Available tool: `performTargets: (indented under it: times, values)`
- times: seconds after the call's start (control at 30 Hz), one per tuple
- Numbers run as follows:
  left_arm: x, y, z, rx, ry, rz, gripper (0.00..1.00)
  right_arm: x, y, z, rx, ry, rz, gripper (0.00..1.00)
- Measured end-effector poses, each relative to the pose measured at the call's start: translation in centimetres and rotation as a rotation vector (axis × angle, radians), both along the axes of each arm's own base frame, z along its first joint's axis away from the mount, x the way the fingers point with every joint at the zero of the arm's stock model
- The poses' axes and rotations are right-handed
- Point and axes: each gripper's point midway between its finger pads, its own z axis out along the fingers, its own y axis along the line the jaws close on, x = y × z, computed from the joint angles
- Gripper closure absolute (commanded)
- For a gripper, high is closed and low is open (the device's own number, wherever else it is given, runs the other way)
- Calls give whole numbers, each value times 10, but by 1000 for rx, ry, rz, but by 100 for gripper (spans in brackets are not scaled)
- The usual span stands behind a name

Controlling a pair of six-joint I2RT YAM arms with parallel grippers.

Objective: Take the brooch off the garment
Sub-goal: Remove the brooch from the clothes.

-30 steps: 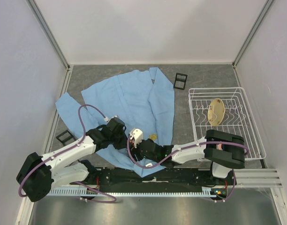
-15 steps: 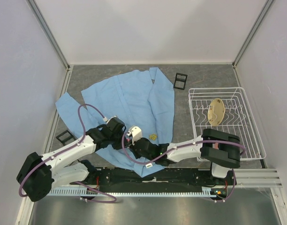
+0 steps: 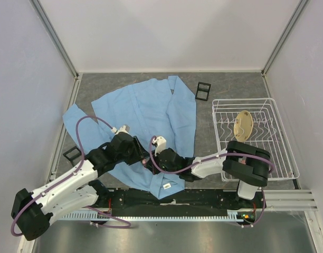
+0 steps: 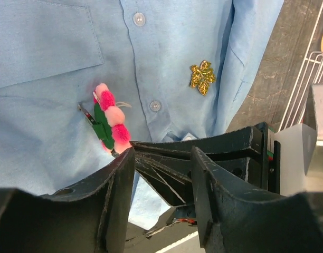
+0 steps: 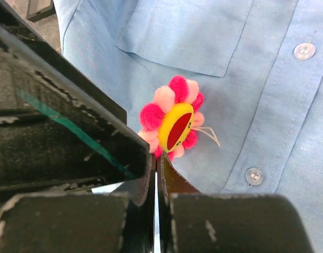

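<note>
The garment (image 3: 151,105) lies spread on the table, a light blue button-up shirt. The brooch (image 5: 174,124) is a pink-petalled flower with a yellow and red centre, just below the chest pocket. In the left wrist view the brooch (image 4: 110,122) stands on edge off the cloth, showing its green back and metal pin. My right gripper (image 5: 156,158) is shut, its tips pinching the brooch's lower edge. My left gripper (image 4: 162,158) is open and holds nothing, a little back from the brooch. From above both grippers (image 3: 145,157) meet over the shirt's front and hide the brooch.
A small gold leaf emblem (image 4: 202,77) is pinned right of the button placket. A white wire rack (image 3: 219,105) with a tan disc (image 3: 243,125) stands at the right. Black square frames lie at the back (image 3: 203,90) and at the left (image 3: 72,154).
My right gripper has closed at the brooch's lower edge. My left gripper has opened and risen slightly.
</note>
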Motion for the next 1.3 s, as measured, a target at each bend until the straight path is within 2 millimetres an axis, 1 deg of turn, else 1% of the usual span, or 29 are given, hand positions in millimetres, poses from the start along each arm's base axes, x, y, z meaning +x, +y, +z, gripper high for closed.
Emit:
performTargets:
  times: [0.07, 0.13, 0.23, 0.27, 0.37, 0.4, 0.5, 0.53, 0.6, 0.63, 0.7, 0.83, 0.9, 1.0, 1.03, 1.07, 1.23, 1.3]
  values:
    - [0, 1, -2, 4, 0, 3, 50, 0, -1, -2, 25, 28, 3, 100]
    - [-1, 2, -5, 9, 4, 4, 51, 0, -2, -3, 46, 51, 7, 100]
    - [-3, 5, -11, 20, 13, 5, 41, 3, -2, -1, 59, 63, 17, 100]
    - [-3, 5, -12, 22, 15, 5, 36, 4, -3, -2, 56, 64, 23, 100]
    - [-1, 8, -15, 44, 9, 16, 33, 6, 0, -3, 17, 56, 59, 99]
    - [2, 11, -17, 63, 1, 19, 33, 5, 3, -3, 1, 55, 79, 98]
    - [4, 19, -23, 123, 6, 32, 32, 7, 7, -5, -50, 51, 121, 93]
    - [5, 22, -23, 147, 11, 32, 33, 8, 7, -6, -72, 51, 135, 90]
    - [7, 25, -21, 188, 19, 31, 34, 9, 7, -6, -93, 49, 154, 88]
    - [9, 26, -19, 204, 24, 30, 34, 11, 7, -5, -99, 44, 159, 86]
    - [11, 28, -16, 223, 25, 30, 34, 14, 7, -3, -111, 36, 171, 84]
    - [11, 28, -17, 235, 30, 28, 31, 18, 3, -5, -134, 38, 186, 77]
    - [10, 28, -20, 240, 41, 26, 32, 18, 1, -7, -143, 45, 187, 75]
    - [10, 27, -23, 241, 53, 27, 37, 18, 0, -7, -142, 59, 183, 75]
    - [10, 27, -23, 235, 55, 31, 41, 18, 0, -7, -138, 65, 180, 75]
    - [10, 26, -23, 225, 52, 37, 43, 19, 0, -6, -133, 70, 175, 76]
    - [4, 28, -27, 144, 26, 79, 46, 20, 4, -3, -104, 92, 153, 80]
    - [2, 29, -27, 118, 12, 89, 53, 21, 4, -2, -101, 95, 147, 82]
